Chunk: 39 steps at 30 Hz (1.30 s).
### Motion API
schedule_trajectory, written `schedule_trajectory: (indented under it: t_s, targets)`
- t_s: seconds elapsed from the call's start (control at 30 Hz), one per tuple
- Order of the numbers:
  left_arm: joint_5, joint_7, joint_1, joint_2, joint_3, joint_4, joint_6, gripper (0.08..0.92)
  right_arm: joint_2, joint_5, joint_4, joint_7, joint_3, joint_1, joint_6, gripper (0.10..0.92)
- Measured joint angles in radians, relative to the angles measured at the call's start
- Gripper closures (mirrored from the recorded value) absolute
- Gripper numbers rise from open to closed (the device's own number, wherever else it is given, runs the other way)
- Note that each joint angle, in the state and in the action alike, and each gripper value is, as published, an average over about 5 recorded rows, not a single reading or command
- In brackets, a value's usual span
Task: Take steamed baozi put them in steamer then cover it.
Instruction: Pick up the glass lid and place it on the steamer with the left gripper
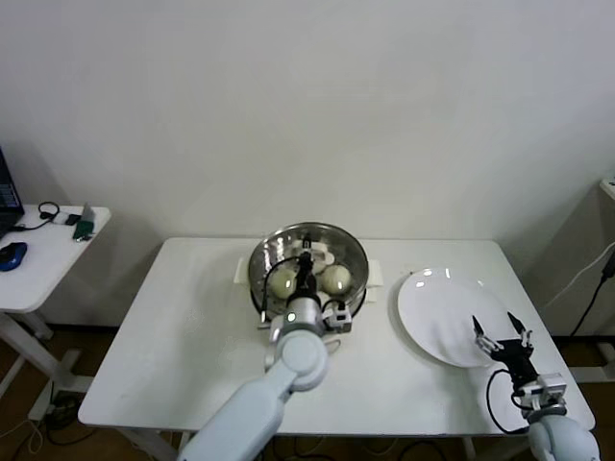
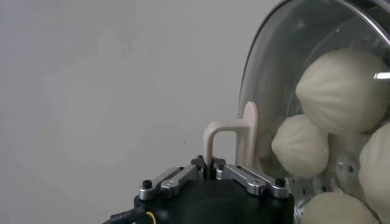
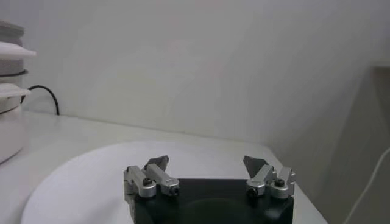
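The lid (image 2: 317,73) sits over the steamer (image 1: 307,264) mid-desk (image 1: 192,327), buns (image 2: 347,82) visible through the glass. The left gripper (image 1: 306,259) is right above it, fingers (image 2: 250,178) pinched shut on the lid's white bar handle (image 2: 234,137), gripped across its long axis. Seating and letting go looks like what's left. The right gripper (image 1: 502,331) idles over the bare plate (image 1: 442,312), well apart, fingers wide open, holding nothing.

Left hand (image 1: 306,257) over steamer (image 1: 261,279) with baozi (image 1: 335,279)
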Motion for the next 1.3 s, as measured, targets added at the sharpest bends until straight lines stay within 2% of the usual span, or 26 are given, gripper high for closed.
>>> schedule_trajectory:
  t_s: [0.67, 0.77, 1.3]
  targets:
    - [-0.012, -0.007, 0.005, 0.003, 0.0, -0.001, 0.0, 0.836, 0.004, -0.002, -0.013, -0.01, 0.015, 0.006, 0.003, 0.203]
    - [-0.017, -0.003, 0.004, 0.009, 0.001, -0.009, 0.0, 0.773, 0.002, -0.001, -0.015, -0.011, 0.019, 0.006, 0.001, 0.203]
    - [-0.059, 0.013, 0.053, 0.059, -0.009, -0.127, 0.0, 0.307, -0.006, 0.026, -0.005, -0.012, 0.036, 0.009, -0.035, 0.203]
